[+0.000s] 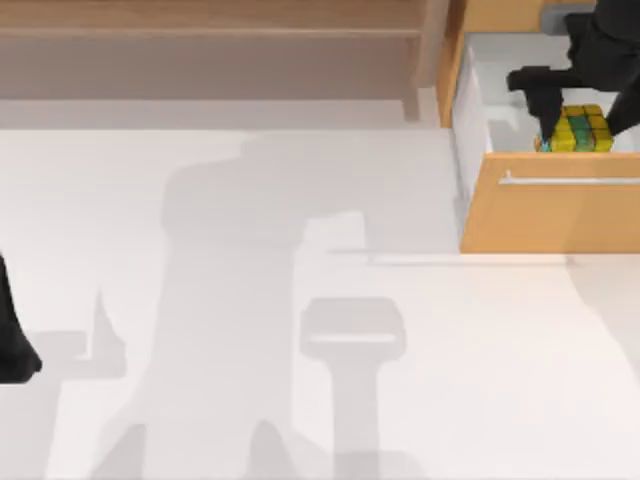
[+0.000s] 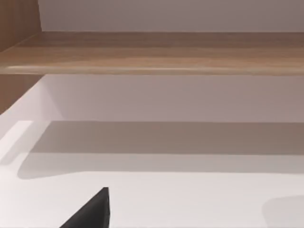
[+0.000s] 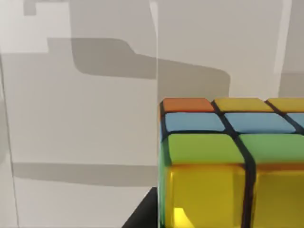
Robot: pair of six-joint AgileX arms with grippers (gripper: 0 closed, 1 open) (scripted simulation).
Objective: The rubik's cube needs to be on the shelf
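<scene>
The rubik's cube [image 1: 582, 129], mostly yellow and green, sits inside the open drawer [image 1: 548, 215] at the far right, against its front panel. My right gripper [image 1: 580, 118] reaches down into the drawer and straddles the cube, one dark finger pressed on the cube's left side. Close up, the rubik's cube [image 3: 232, 166] shows orange, yellow, blue and green squares, with a dark fingertip [image 3: 142, 216] touching its edge. The brown wooden shelf [image 1: 210, 20] runs along the back left; its board [image 2: 152, 52] also faces my left wrist camera. My left gripper [image 1: 15, 345] is parked at the table's left edge.
The orange-tan cabinet's drawer has white inner walls [image 1: 470, 115] and a metal bar handle [image 1: 570, 181] on its front. The shelf's upright post [image 1: 432, 50] stands just left of the cabinet. White tabletop [image 1: 320, 350] stretches between the arms.
</scene>
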